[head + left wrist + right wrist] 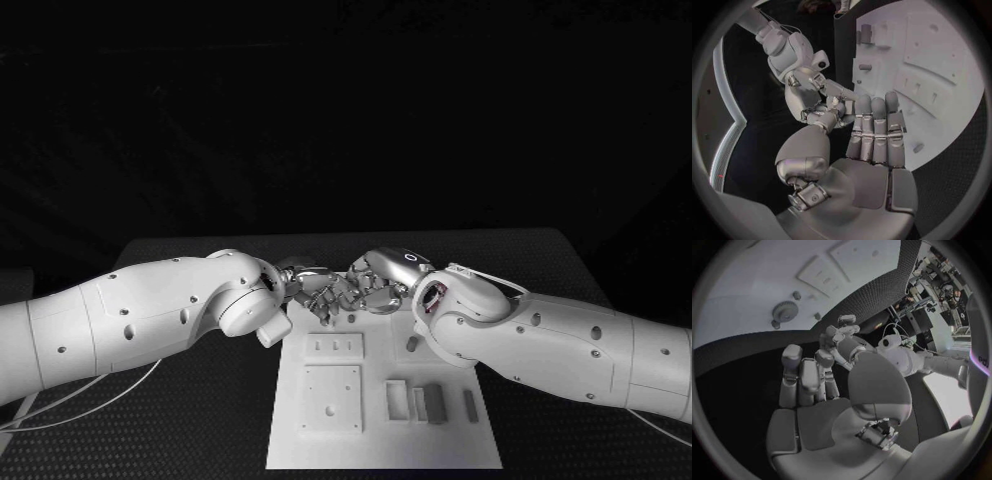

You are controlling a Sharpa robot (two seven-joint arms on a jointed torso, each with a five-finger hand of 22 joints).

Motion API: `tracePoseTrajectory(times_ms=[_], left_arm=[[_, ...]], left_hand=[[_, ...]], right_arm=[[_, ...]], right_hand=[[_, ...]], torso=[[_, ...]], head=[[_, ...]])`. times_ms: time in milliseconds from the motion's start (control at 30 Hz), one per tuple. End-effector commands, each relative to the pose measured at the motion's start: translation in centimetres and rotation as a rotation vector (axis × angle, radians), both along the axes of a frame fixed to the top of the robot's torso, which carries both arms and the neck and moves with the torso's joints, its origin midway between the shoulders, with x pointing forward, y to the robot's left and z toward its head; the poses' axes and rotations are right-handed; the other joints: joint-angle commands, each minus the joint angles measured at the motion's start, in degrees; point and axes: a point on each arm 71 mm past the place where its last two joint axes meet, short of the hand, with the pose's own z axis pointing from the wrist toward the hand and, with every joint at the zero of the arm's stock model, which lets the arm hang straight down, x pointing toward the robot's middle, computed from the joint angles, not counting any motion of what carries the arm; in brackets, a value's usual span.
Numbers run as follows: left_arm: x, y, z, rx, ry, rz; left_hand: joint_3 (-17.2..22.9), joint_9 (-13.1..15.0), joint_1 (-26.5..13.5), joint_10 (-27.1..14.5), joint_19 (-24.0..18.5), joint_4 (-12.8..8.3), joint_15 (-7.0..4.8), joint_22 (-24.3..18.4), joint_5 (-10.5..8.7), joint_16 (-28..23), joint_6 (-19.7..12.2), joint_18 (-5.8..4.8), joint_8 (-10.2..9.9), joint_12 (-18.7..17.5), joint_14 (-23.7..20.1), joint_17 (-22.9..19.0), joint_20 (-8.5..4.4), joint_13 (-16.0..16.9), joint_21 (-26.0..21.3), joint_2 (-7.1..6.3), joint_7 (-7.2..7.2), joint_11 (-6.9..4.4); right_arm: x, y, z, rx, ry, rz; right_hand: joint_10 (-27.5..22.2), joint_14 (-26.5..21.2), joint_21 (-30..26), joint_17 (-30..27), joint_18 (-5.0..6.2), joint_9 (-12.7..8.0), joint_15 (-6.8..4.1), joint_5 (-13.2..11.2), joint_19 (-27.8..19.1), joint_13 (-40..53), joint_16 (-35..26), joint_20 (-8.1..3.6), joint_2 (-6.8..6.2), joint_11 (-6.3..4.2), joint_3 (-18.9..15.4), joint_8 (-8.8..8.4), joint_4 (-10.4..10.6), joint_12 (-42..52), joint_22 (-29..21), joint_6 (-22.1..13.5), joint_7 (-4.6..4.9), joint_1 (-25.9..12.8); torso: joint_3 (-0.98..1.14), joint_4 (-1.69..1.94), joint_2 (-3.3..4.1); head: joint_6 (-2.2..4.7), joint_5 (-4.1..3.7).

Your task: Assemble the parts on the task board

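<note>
The white task board (433,445) lies lengthwise on the black table. My left hand (310,285) and right hand (378,285) meet fingertip to fingertip just above the board's far end. In the left wrist view my left hand (873,135) stretches its fingers side by side over the board (942,65), and its thumb touches the right hand's (807,90) fingers. Whether a part sits between them is hidden. A grey gear (784,311) lies on the board (742,285) beyond my right hand (811,380). Several grey bars (433,403) stand near the board's near right.
Two raised square plates (332,398) (335,345) sit on the board's left half. A small grey piece (413,343) lies beside my right forearm. White cables (87,400) trail under the left arm. Black table surface (188,420) flanks the board.
</note>
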Motion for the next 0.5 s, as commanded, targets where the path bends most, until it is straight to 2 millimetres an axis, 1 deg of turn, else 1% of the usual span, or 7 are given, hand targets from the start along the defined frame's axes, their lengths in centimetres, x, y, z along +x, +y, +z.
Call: tracePoseTrajectory(times_ms=[33, 67, 100, 200, 333, 433, 500], left_arm=[[-0.16, -0.49, 0.05, 0.007, -0.008, -0.017], [-0.15, -0.47, 0.05, 0.007, -0.008, -0.016], [-0.14, -0.47, 0.04, 0.009, -0.008, -0.014], [-0.15, -0.53, 0.03, 0.010, -0.007, -0.012], [-0.18, -0.61, -0.01, 0.013, -0.004, -0.012], [-0.19, -0.68, -0.04, 0.016, -0.002, -0.012], [-0.18, -0.72, -0.07, 0.018, -0.001, -0.013]], left_hand=[[0.3, -0.3, -0.7, 0.2, 0.5, 1.1, -0.24, 0.2, 5.04, 0.5, 0.6, -0.09, -0.3, -0.2, -0.3, -0.3, 0.07, -0.1, -0.5, -1.86, 0.08, -0.18], [0.1, -0.4, -1.2, 0.2, 0.6, 1.3, -0.26, 0.4, 7.90, 0.7, 0.7, -0.10, -0.3, -0.2, -0.3, -0.5, 0.05, -0.2, -0.6, -2.26, 0.07, -0.19], [0.0, -0.4, -1.4, 0.2, 0.6, 1.4, -0.27, 0.5, 8.72, 0.8, 0.7, -0.12, -0.3, -0.1, -0.3, -0.6, 0.05, -0.2, -0.7, -2.32, 0.06, -0.20], [-0.1, -0.4, -1.5, 0.3, 0.6, 1.4, -0.27, 0.6, 8.94, 0.9, 0.8, -0.12, -0.3, -0.1, -0.3, -0.6, 0.05, -0.2, -0.7, -2.37, 0.04, -0.22], [-0.3, -0.5, -1.8, 0.4, 0.7, 1.6, -0.32, 0.7, 7.96, 1.0, 0.9, -0.10, -0.3, 0.0, -0.3, -0.7, 0.00, -0.1, -0.9, -2.68, -0.03, -0.29], [-0.2, -0.5, -1.8, 0.4, 0.9, 1.8, -0.37, 1.0, 6.06, 1.3, 1.0, -0.08, -0.3, 0.0, -0.3, -0.9, -0.06, -0.1, -1.1, -2.78, -0.08, -0.34], [-0.1, -0.6, -1.7, 0.5, 1.0, 1.8, -0.41, 1.1, 4.67, 1.4, 1.1, -0.07, -0.3, 0.1, -0.3, -1.0, -0.09, -0.2, -1.2, -2.55, -0.13, -0.39]], right_arm=[[-0.32, 0.56, 0.20, 0.011, -0.007, 0.023], [-0.34, 0.61, 0.21, 0.011, -0.007, 0.024], [-0.36, 0.65, 0.22, 0.012, -0.007, 0.025], [-0.41, 0.68, 0.23, 0.013, -0.007, 0.026], [-0.44, 0.69, 0.24, 0.013, -0.007, 0.025], [-0.47, 0.70, 0.27, 0.014, -0.009, 0.025], [-0.47, 0.68, 0.28, 0.015, -0.010, 0.024]], right_hand=[[0.5, 0.4, 0.1, 0.0, 2.29, 2.6, -0.06, 0.2, -0.1, 0.0, 0.1, -0.44, 0.28, 0.10, 0.1, 1.35, 0.2, -0.1, 0.7, 3.5, 2.45, -0.3], [0.5, 0.4, 0.1, 0.1, 2.29, 2.6, -0.06, 0.2, -0.1, 0.0, 0.1, -0.44, 0.29, 0.10, 0.1, 1.34, 0.2, -0.1, 0.7, 3.5, 2.45, -0.3], [0.5, 0.4, 0.1, 0.1, 2.29, 2.6, -0.06, 0.2, -0.1, 0.0, 0.1, -0.45, 0.31, 0.09, 0.1, 1.32, 0.1, -0.1, 0.7, 3.5, 2.45, -0.3], [0.5, 0.5, 0.1, 0.1, 2.29, 2.6, -0.07, 0.2, -0.1, 0.0, 0.1, -0.47, 0.32, 0.09, 0.1, 1.30, 0.1, -0.1, 0.7, 3.5, 2.44, -0.3], [0.5, 0.5, 0.1, 0.1, 2.29, 2.6, -0.07, 0.2, -0.1, 0.0, 0.1, -0.48, 0.32, 0.08, 0.2, 1.28, 0.1, -0.1, 0.6, 3.5, 2.44, -0.3], [0.5, 0.5, 0.1, 0.1, 2.29, 2.6, -0.08, 0.2, -0.1, 0.0, 0.1, -0.49, 0.31, 0.08, 0.2, 1.27, 0.1, -0.1, 0.6, 3.5, 2.44, -0.2], [0.5, 0.5, 0.1, 0.1, 2.29, 2.6, -0.08, 0.2, -0.1, 0.0, 0.1, -0.49, 0.31, 0.08, 0.2, 1.26, 0.1, -0.1, 0.6, 3.5, 2.44, -0.3]], torso=[[0.01, 0.05, 0.00], [0.02, 0.04, 0.00], [0.03, 0.01, -0.01], [0.04, -0.02, -0.01], [0.03, 0.01, 0.01], [0.05, 0.01, 0.00], [0.05, 0.00, 0.01]], head=[[-0.06, -0.01], [-0.08, 0.02], [-0.11, 0.03], [-0.15, 0.01], [-0.23, -0.12], [-0.29, -0.05], [-0.30, -0.07]])
